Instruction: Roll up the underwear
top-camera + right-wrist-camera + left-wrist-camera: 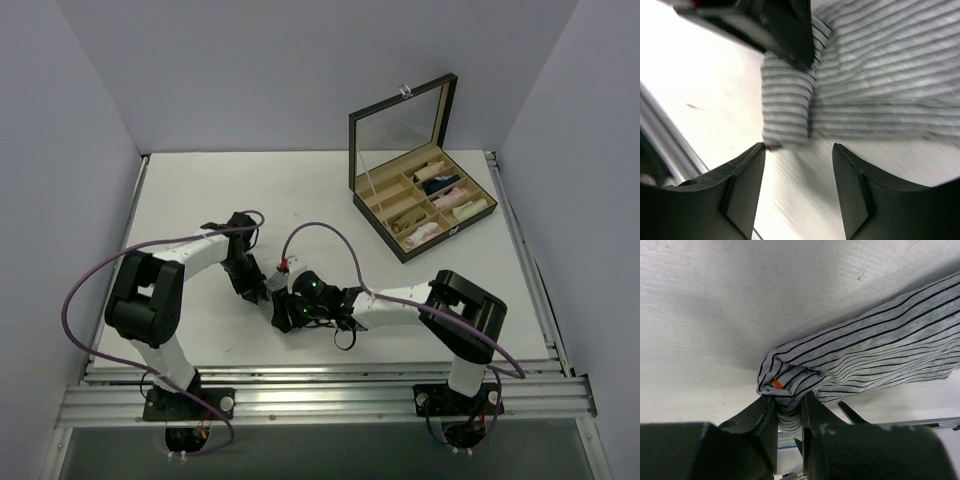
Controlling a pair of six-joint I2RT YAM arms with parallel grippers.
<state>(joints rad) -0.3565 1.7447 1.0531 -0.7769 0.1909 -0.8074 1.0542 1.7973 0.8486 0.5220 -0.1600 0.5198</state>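
The underwear (875,355), grey cloth with dark pinstripes, lies bunched on the white table. In the left wrist view one folded end with a small orange tag is pinched between the jaws of my left gripper (788,402), which is shut on it. In the right wrist view the underwear (880,85) lies just ahead of my right gripper (799,150), which is open with only bare table between its fingers. From above, both grippers meet at the table's near middle, the left gripper (252,283) beside the right gripper (287,308). They hide nearly all of the cloth.
A dark box (395,245) with its mirrored lid (400,125) raised stands at the back right, with small rolled garments in its compartments. An aluminium rail (320,395) runs along the near edge. Grey walls close in both sides and the back.
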